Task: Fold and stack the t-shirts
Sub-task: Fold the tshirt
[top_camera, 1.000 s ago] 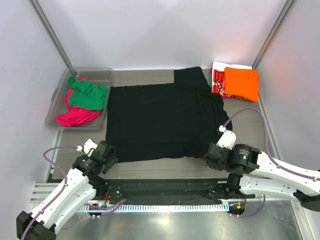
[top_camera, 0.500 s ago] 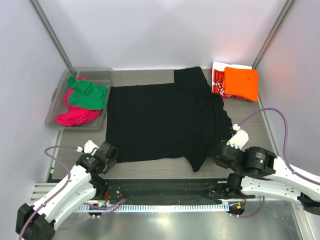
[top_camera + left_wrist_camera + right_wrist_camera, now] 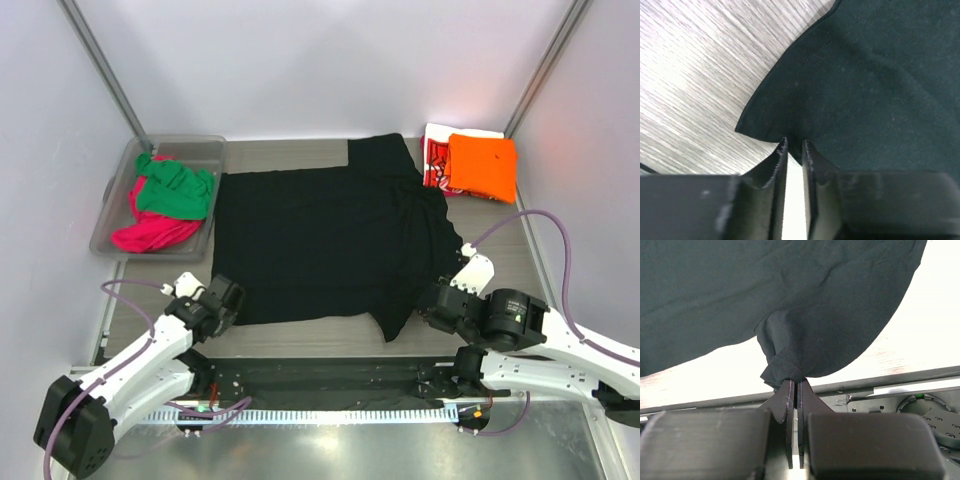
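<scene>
The black t-shirt (image 3: pixel 320 240) lies spread flat across the middle of the bench (image 3: pixel 300 336), back side up as far as can be told, with one sleeve reaching toward the far edge.

The left arm (image 3: pixel 150 355) is low at the shirt's near left corner. In the left wrist view the left jaws stand almost together, with only a slim bright gap between them. Their tips sit right at the hem, just beside the pointed corner of the cloth (image 3: pixel 880 90). A little of the dark edge dips in between the tips, but it cannot be told whether the cloth is pinched or only touched. Around that corner the cloth lies flat on the wood grain of the bench.

The right arm (image 3: pixel 520 320) is at the shirt's near right side. The right jaws are pressed together on a small bunched fold of the black cloth (image 3: pixel 790 290), which puckers into a knot at their tips. From this pinch the cloth fans out and away. In the top view the near right part of the shirt is drawn into a narrow flap pointing toward the bench's front edge.

At the far right corner an orange tee (image 3: pixel 483 167) sits folded on top of a red-and-white printed tee (image 3: pixel 434 160). At the far left a clear plastic bin (image 3: pixel 185 143) holds a crumpled green tee (image 3: pixel 175 190) lying over a magenta tee (image 3: pixel 150 232).
</scene>
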`<state>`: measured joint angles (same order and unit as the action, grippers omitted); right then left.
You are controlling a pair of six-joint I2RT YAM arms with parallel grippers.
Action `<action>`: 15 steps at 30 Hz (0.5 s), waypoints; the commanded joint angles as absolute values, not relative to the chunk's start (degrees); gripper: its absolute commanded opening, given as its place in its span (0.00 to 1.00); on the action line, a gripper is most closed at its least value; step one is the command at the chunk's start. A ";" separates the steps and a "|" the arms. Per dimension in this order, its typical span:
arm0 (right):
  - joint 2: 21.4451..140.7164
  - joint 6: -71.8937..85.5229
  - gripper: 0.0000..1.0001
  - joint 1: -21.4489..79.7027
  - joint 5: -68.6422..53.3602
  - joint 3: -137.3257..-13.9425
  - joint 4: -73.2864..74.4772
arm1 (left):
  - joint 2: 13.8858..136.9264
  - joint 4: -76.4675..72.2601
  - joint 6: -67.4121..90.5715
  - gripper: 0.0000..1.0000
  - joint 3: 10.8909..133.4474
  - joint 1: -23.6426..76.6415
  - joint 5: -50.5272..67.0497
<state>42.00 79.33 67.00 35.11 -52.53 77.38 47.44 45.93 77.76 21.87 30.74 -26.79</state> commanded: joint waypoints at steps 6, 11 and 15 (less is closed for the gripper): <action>41.49 80.15 0.01 67.24 38.49 -55.02 84.81 | 47.02 41.76 76.20 0.04 20.83 30.94 -30.58; 39.99 79.72 0.01 67.24 38.85 -56.95 86.48 | 44.39 41.57 74.53 0.00 22.06 30.94 -27.09; 38.24 77.62 0.01 67.24 38.58 -58.09 86.40 | 39.12 42.79 74.18 0.00 23.99 30.94 -22.52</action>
<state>39.38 78.81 67.00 35.53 -55.35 77.54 42.26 43.07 74.78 21.26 30.74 -25.06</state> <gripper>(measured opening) 0.040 0.005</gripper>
